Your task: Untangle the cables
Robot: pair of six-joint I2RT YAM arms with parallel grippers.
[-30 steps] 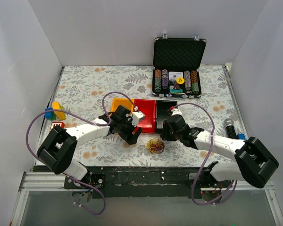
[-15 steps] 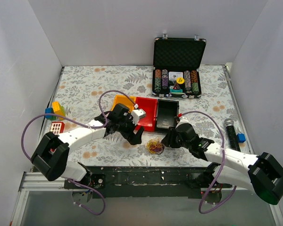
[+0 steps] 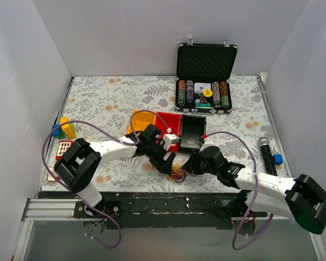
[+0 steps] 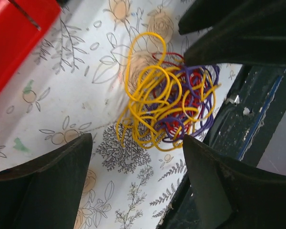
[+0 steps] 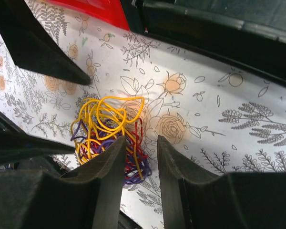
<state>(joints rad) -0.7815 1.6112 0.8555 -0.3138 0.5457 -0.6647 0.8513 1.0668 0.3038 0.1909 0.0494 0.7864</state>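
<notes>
**Left gripper (image 4: 137, 140) and right gripper (image 5: 140, 143) converge on the cables (image 4: 169, 107)**

A second ago both arms hung back by the red bin (image 3: 168, 128) and the black bin (image 3: 191, 133), with the clump lying alone near the front edge of the table (image 3: 98, 98). Now each has swung in, so the two tools meet over it from opposite sides.

The left gripper stands with its fingers wide apart, and the tangle of yellow, red and dark purple loops sits just ahead of the gap, on the flowered cloth. Nothing is caught between those fingers. The right gripper's fingers are only a narrow gap apart and point at the clump's right side. A few red and purple strands show at that gap, but the fingers have not shut on them.

The cables are one loose tangle, no strand yet drawn free, so the untangling proper has not begun. This looks like the approach to a first two-handed hold. With wire this thin, each gripper will likely need to catch a separate loop, or both may simply lift the whole clump together
</notes>
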